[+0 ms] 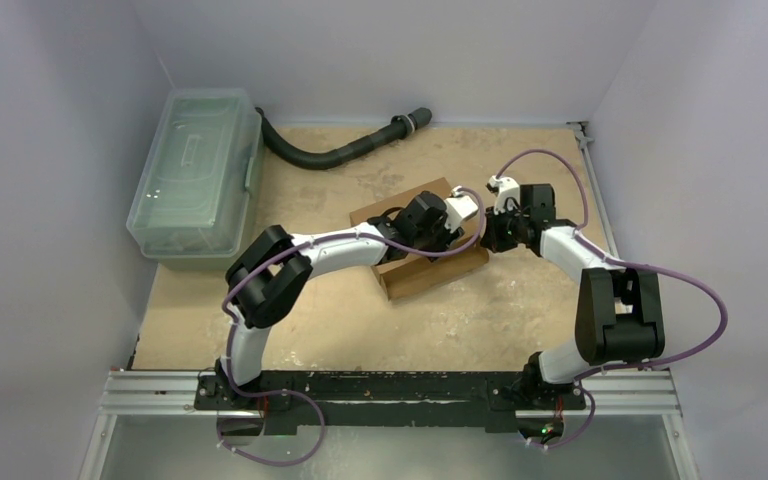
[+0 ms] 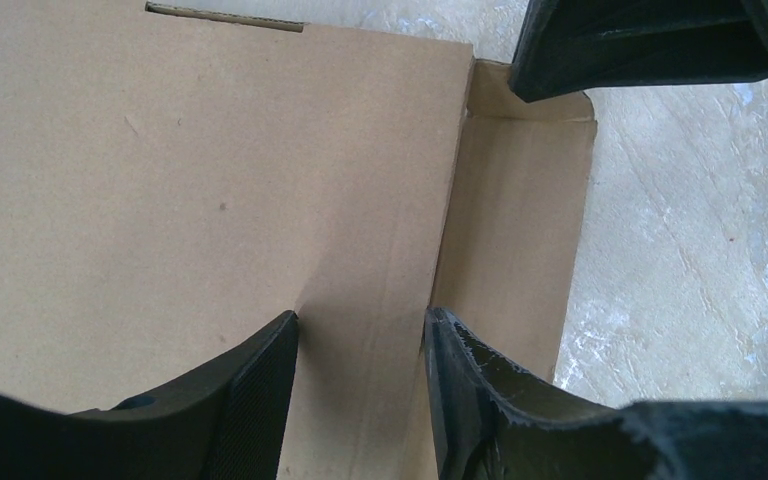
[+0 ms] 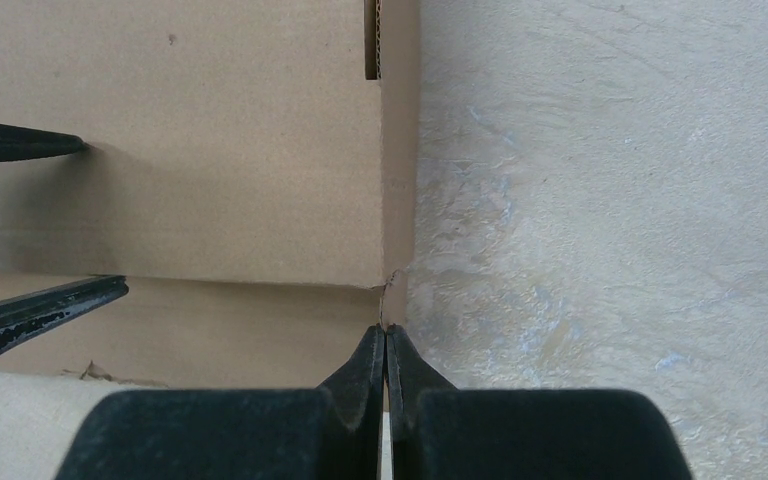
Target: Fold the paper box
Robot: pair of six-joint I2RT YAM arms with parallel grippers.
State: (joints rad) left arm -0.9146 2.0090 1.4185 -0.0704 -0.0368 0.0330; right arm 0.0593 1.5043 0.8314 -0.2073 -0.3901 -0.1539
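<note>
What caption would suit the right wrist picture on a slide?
The right fingers, shut, tips at the edge of the paper box, over a pale mottled table.

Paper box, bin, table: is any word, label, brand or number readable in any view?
None readable.
The paper box is plain brown cardboard, with no print in any view.
The clear plastic bin shows only raised moulding on its lid; any lettering there is too small to tell.

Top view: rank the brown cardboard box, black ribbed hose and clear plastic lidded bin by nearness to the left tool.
1. Brown cardboard box, right under the left tool.
2. Black ribbed hose, at the table's far edge.
3. Clear plastic lidded bin, at the far left.
</note>
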